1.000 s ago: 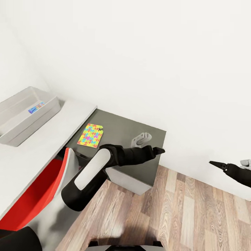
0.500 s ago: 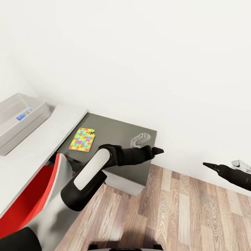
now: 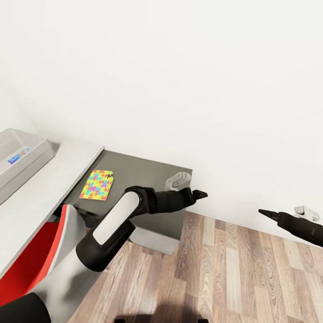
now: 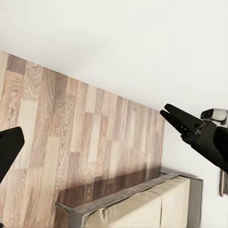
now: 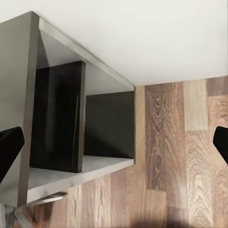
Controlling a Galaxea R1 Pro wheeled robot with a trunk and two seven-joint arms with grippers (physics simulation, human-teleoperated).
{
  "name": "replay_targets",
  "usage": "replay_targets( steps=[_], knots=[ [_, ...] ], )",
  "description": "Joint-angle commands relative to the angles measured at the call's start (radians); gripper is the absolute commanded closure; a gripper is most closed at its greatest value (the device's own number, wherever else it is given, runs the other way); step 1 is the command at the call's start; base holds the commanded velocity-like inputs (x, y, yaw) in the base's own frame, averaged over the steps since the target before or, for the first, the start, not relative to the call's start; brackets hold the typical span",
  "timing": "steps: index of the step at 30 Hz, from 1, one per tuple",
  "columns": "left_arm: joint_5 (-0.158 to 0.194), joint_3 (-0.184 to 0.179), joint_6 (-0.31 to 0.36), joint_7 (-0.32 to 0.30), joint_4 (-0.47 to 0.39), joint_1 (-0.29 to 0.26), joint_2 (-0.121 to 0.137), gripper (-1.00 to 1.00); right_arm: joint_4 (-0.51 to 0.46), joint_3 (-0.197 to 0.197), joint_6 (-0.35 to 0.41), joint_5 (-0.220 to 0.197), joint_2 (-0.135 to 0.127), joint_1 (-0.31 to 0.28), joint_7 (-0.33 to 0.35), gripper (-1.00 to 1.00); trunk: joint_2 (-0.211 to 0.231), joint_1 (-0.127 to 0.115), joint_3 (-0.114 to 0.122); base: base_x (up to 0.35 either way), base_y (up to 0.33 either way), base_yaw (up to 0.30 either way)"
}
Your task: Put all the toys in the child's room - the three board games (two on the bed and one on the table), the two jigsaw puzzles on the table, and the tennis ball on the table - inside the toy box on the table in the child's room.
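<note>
Head view: jigsaw puzzle [image 3: 97,184] lies flat on cabinet [image 3: 148,168].

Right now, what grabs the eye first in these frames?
The multicoloured jigsaw puzzle, lying flat on the low dark grey cabinet beside the table. Next, the red chair tucked under the table's edge at lower left, and the robot's black-and-white left arm reaching across the middle, its left gripper empty over the cabinet's far corner. The pale grey toy box sits at the far left with a blue item inside.
</note>
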Motion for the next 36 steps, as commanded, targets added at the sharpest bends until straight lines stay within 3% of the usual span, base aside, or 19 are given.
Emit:
replay_targets(
  steps=[1,16,28,36],
  knots=[
    [0.009,0.001,0.0,0.01,-0.001,0.001,0.001,-1.0,0.0,0.0,0.004,0.001,0.0,-0.001,0.001,-1.0,-0.002,0.001,0.0,0.0,0.0,-0.13],
    [0.009,0.003,0.0,0.011,-0.001,0.011,0.009,-1.0,0.0,0.007,0.0,0.009,0.004,-0.001,0.001,-1.0,-0.002,0.001,0.023,0.0,0.0,-0.113],
    [0.009,0.005,-0.002,0.01,-0.001,0.016,0.03,-1.0,0.0,0.011,-0.011,0.022,0.05,-0.001,0.001,-1.0,-0.002,0.001,0.042,0.0,0.0,-0.08],
    [0.008,0.005,-0.002,0.009,-0.001,0.016,0.039,-1.0,0.0,0.013,-0.029,0.036,0.06,0.0,0.002,-1.0,-0.002,0.001,0.054,0.0,0.0,-0.025]
  ],
)
